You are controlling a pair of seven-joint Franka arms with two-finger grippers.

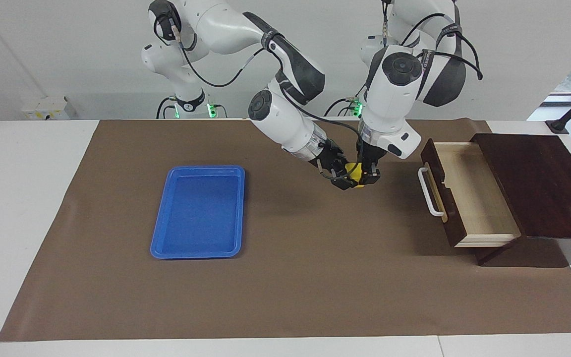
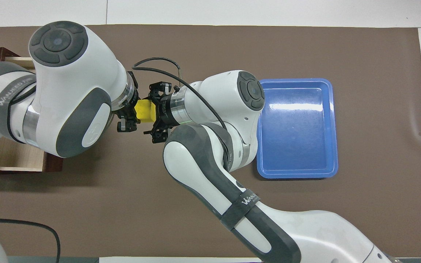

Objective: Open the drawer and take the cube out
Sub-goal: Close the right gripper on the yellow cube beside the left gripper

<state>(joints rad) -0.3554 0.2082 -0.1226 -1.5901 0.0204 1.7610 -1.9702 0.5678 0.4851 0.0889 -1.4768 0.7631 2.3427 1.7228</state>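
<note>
Facing view: drawer (image 1: 469,198) pulled out of dark wooden box (image 1: 538,183), pale interior bare. Yellow cube (image 1: 356,173) out of it, held up over the brown mat (image 1: 290,287), between drawer front and blue tray (image 1: 199,212). Left gripper (image 1: 369,174) pointing straight down, clamped on cube from above. Right gripper (image 1: 343,179) angled in from the tray side, fingers closing onto the same cube. Handover point, judged: cube between both claws, left release looks next. No long axis to speak of; block is squarish.

Overhead view: cube (image 2: 144,110) visible as a yellow patch between left gripper (image 2: 130,113) and right gripper (image 2: 155,111), side by side. Height above mat unreadable here; facing view gives it. Drawer (image 2: 16,160) mostly hidden under left arm; tray (image 2: 298,128) fully shown, toward the right arm's end.
</note>
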